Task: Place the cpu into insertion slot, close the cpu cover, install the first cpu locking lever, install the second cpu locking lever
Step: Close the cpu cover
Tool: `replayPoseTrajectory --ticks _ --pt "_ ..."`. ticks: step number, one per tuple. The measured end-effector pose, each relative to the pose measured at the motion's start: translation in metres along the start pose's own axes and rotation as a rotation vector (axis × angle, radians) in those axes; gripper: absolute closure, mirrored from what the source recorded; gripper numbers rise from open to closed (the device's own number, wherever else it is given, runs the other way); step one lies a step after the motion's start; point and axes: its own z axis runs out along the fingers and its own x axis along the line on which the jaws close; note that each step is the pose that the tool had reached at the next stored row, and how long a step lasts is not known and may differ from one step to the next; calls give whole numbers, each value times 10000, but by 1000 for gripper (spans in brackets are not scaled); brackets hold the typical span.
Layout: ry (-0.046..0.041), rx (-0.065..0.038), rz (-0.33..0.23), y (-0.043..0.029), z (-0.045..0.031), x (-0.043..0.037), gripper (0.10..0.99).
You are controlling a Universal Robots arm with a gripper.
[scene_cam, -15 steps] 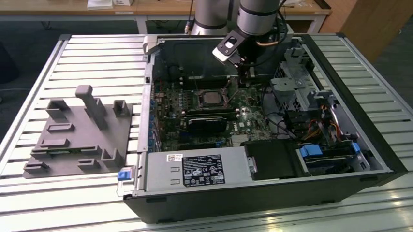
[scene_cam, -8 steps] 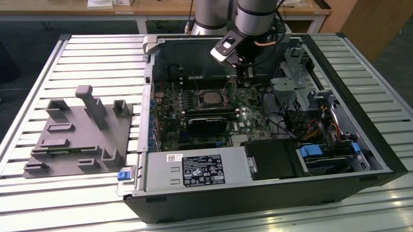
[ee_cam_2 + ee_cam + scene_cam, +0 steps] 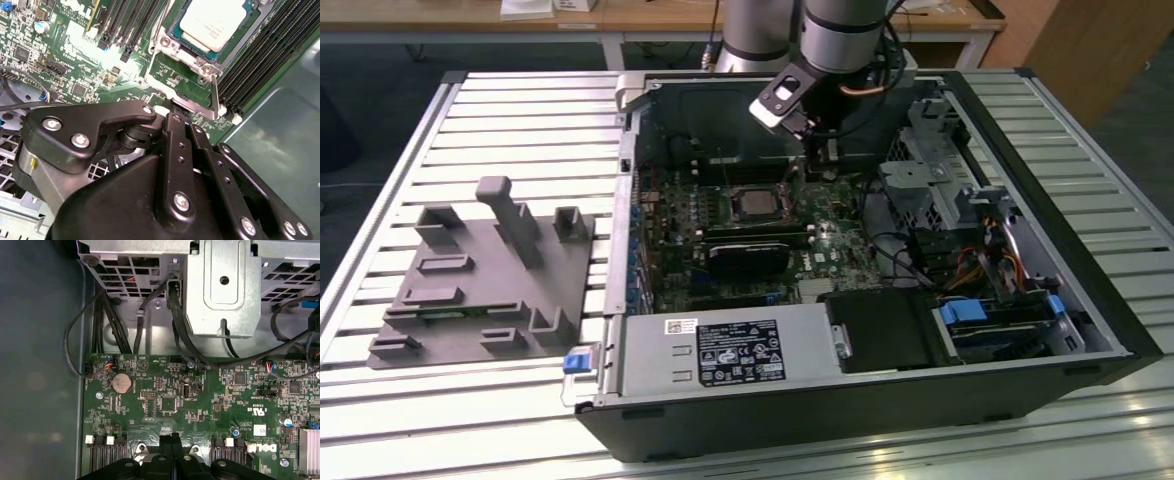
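Note:
The cpu [image 3: 212, 22], a pale silver square, sits in the insertion slot [image 3: 731, 205] on the green board inside the open computer case. The silver-grey cpu cover [image 3: 162, 47] appears to stand open beside the chip. A thin metal locking lever [image 3: 216, 95] runs along one side of the socket. My gripper [image 3: 174, 107] is shut, its black fingertips pressed together at the metal edge of the socket frame; I cannot tell whether they pinch anything. In the exterior view the gripper [image 3: 822, 160] hangs just behind and to the right of the cpu [image 3: 755, 206]. The first wrist view shows the closed fingertips [image 3: 171, 439] over the board.
Long black memory slots [image 3: 260, 55] flank the socket. A metal drive cage [image 3: 941, 185] and cable bundles [image 3: 150, 315] crowd the case on the exterior view's right. A power supply [image 3: 720, 350] fills the case front. A grey fixture block [image 3: 487, 270] stands on the slatted table at the left.

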Motion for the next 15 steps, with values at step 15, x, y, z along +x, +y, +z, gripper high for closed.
replayPoseTrajectory --ticks 15 --pt "0 0 0 -127 -2 1 980"
